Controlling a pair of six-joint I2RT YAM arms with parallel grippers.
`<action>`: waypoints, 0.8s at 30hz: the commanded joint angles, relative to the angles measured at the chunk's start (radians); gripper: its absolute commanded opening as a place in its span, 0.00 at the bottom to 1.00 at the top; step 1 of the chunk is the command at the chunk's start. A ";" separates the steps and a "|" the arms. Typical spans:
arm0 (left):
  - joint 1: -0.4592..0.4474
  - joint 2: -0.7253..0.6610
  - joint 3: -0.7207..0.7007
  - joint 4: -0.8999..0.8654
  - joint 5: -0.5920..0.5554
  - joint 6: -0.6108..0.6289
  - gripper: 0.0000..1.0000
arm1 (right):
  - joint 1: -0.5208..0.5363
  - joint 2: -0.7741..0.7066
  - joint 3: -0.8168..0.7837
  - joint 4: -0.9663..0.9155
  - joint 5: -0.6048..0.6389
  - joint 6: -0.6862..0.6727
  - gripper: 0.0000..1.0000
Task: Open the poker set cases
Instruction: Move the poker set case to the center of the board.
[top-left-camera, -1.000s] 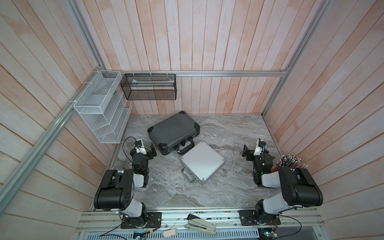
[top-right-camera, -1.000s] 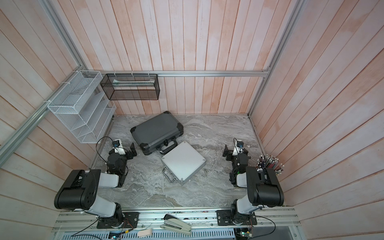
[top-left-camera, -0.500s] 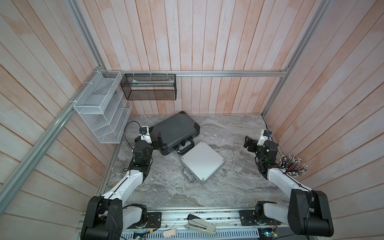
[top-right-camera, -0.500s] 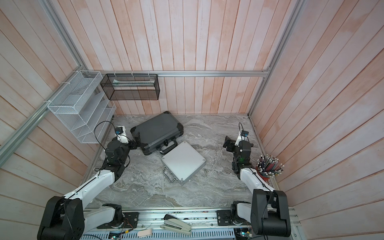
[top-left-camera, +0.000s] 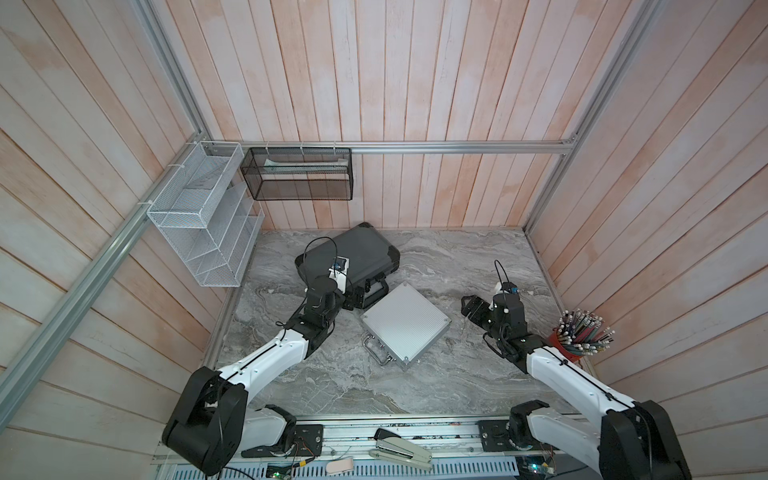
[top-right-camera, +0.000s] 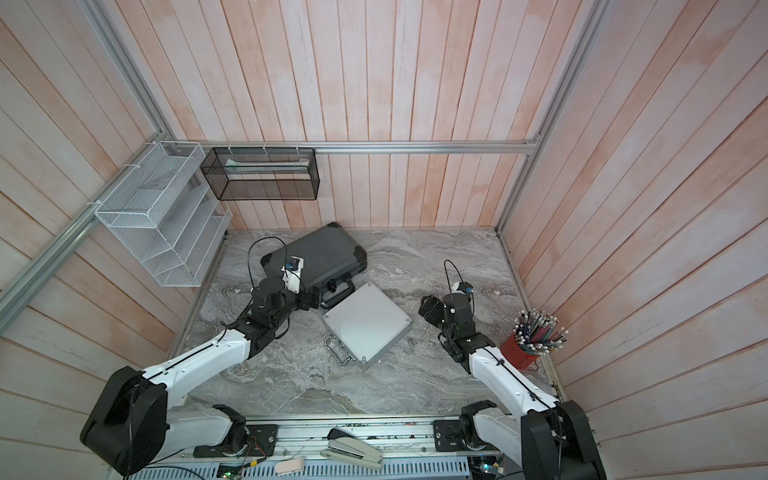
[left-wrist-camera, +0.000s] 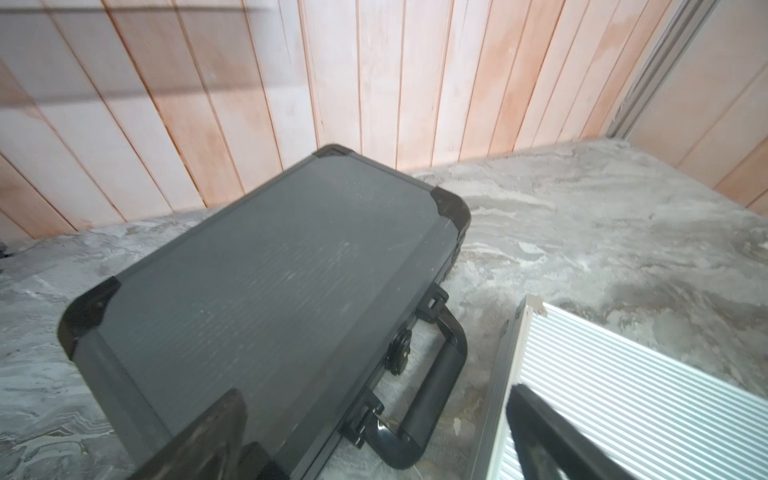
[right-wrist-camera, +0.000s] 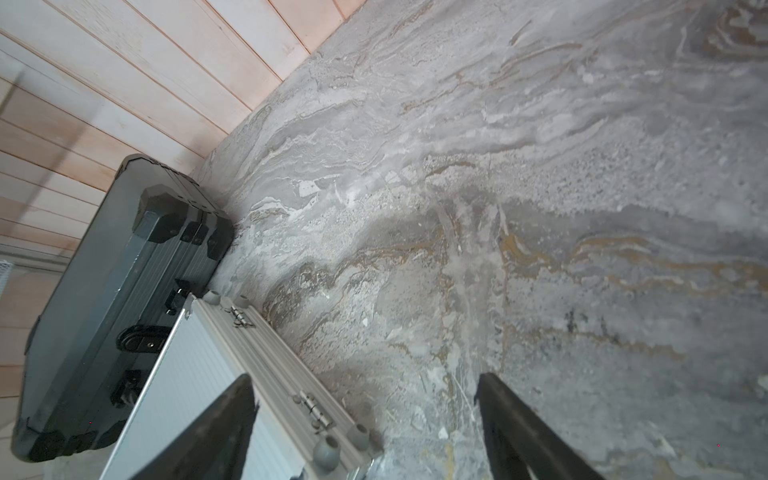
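Two poker set cases lie shut on the marble table. The dark grey case (top-left-camera: 361, 253) (top-right-camera: 328, 253) (left-wrist-camera: 270, 270) (right-wrist-camera: 95, 299) is at the back, its black handle (left-wrist-camera: 432, 386) facing the front. The ribbed silver case (top-left-camera: 405, 326) (top-right-camera: 368, 328) (left-wrist-camera: 623, 395) (right-wrist-camera: 187, 374) lies just in front of it. My left gripper (top-left-camera: 352, 297) (top-right-camera: 309, 300) (left-wrist-camera: 374, 432) is open above the dark case's handle edge, one finger over its lid and the other over the silver case. My right gripper (top-left-camera: 469, 307) (top-right-camera: 428, 309) (right-wrist-camera: 365, 419) is open, right of the silver case's hinge side.
A red cup of pencils (top-left-camera: 569, 345) stands at the right edge behind the right arm. A white wire rack (top-left-camera: 203, 220) and a black mesh basket (top-left-camera: 297, 174) hang on the walls at the back left. A stapler (top-left-camera: 401, 451) lies on the front rail.
Both arms have unfolded from the front and reached forward. The left gripper has come to the dark case's handle side. The right gripper has come towards the silver case.
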 joint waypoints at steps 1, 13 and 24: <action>-0.003 0.048 0.059 -0.073 0.120 0.020 1.00 | 0.043 -0.033 -0.033 -0.093 0.027 0.112 0.84; -0.055 0.153 0.126 -0.173 0.287 0.048 0.99 | 0.288 0.014 -0.103 -0.007 0.029 0.283 0.81; -0.055 0.265 0.197 -0.252 0.411 0.069 0.96 | 0.358 0.103 -0.109 0.092 -0.007 0.333 0.74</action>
